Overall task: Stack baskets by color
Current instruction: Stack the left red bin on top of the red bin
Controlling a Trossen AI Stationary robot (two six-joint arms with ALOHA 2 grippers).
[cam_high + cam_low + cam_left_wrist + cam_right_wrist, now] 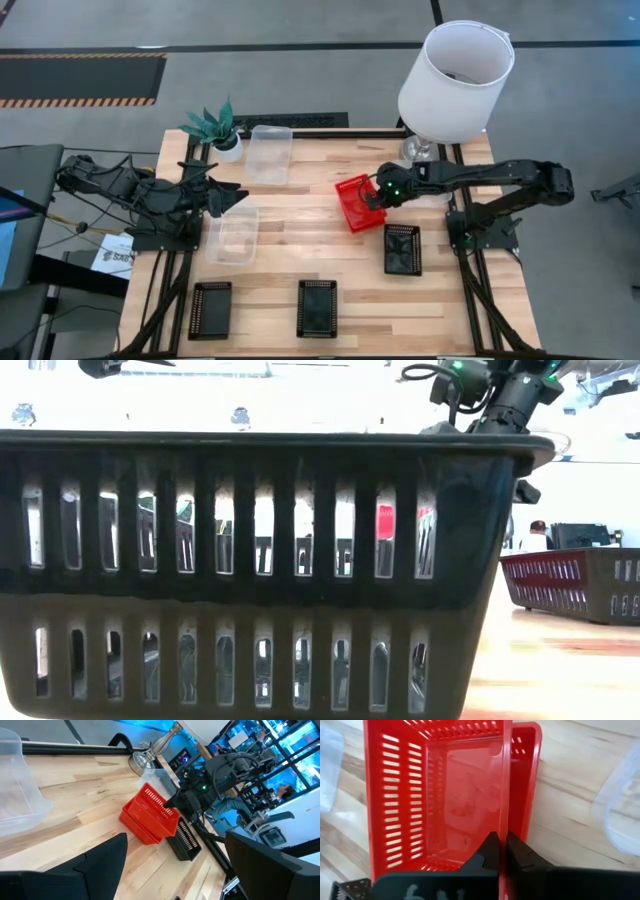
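Up close, two black baskets (317,307) sat at bottom centre-left of the high view, a third (402,249) right of centre. Right gripper (376,195) pinched the rim of the tilted red baskets (355,203), mid-frame. Left gripper (225,195), fingers spread, hovered left over a clear basket (233,235); another clear one (269,153) lay near the top.

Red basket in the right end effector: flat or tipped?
Tipped. The red basket, pinched at its rim by the right end effector, leans over another red one.
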